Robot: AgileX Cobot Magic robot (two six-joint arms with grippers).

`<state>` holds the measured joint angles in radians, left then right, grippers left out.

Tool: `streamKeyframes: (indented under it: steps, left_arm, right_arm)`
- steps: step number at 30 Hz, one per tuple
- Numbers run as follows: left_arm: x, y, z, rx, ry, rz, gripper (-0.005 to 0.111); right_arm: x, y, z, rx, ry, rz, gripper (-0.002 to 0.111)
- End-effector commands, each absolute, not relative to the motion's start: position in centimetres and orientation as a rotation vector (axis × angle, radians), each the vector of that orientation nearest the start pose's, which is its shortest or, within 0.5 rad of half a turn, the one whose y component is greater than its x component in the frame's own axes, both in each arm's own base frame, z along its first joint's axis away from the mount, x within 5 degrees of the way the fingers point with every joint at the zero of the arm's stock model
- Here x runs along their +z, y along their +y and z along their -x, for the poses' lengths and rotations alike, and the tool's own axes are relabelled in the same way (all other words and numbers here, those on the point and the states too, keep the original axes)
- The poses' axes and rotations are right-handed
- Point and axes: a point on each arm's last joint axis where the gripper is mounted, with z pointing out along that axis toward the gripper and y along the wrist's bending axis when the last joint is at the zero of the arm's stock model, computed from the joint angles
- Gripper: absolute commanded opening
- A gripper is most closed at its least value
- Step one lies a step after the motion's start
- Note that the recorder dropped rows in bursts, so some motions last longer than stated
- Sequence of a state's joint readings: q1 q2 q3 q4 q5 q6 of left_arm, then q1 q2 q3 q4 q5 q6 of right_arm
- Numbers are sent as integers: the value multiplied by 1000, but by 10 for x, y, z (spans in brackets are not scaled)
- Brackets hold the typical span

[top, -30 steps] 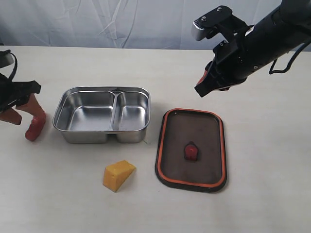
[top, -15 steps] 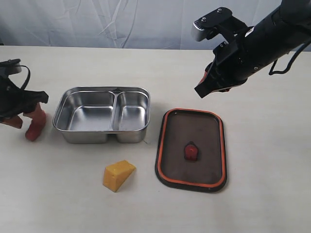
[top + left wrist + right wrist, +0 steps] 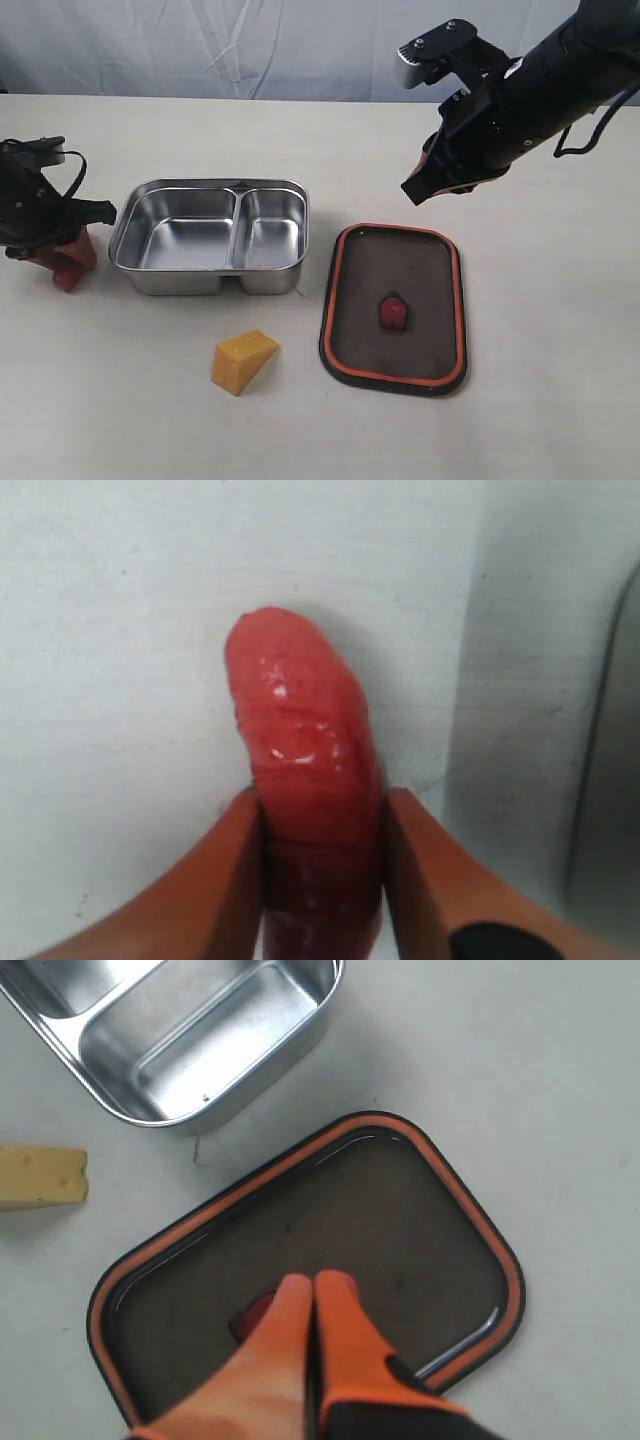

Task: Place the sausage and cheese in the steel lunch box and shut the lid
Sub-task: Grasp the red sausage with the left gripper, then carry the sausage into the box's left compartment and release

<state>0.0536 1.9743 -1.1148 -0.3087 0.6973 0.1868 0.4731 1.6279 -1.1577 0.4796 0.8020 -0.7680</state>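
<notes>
Left gripper [image 3: 322,810] clamps the sausage [image 3: 298,730] (just beside the box [image 3: 210,276]); right gripper [image 3: 314,1295], pinched shut, empty, hangs above the lid [image 3: 400,1220].

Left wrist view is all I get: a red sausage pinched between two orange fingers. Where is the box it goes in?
Observer: The steel lunch box sits right beside the left gripper, with both compartments empty.
Operator: And the cheese?
Observer: The cheese lies on the table, nearer the exterior camera than the box and not touching it.
Operator: What is the other arm doing?
Observer: The right gripper hangs shut in the air over the lid, which lies flat on the side of the box away from the sausage.
</notes>
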Motion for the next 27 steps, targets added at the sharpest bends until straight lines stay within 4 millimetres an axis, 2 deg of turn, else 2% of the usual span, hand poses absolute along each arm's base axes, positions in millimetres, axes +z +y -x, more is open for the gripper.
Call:
streamKeyframes:
  steps: [1,5,10,20,23,27]
  left_arm:
    - [117,0,-352,-292,3022,135,0]
    - [120,-1,-352,-306,3019,145,0]
    - [138,-2,-351,-308,2972,139,0]
    - [202,-3,-348,-303,2820,89,0]
    - [219,-9,-348,-384,2786,42,0]
    - [230,-32,-348,-481,2744,-72,0]
  right_arm:
    - [257,177,-283,470,2347,1229,0]
    - [257,177,-284,465,2343,1225,0]
    - [257,177,-284,463,2344,1225,0]
    - [257,177,-284,463,2344,1225,0]
    - [257,177,-284,463,2344,1225,0]
    - [257,177,-284,461,2341,1222,0]
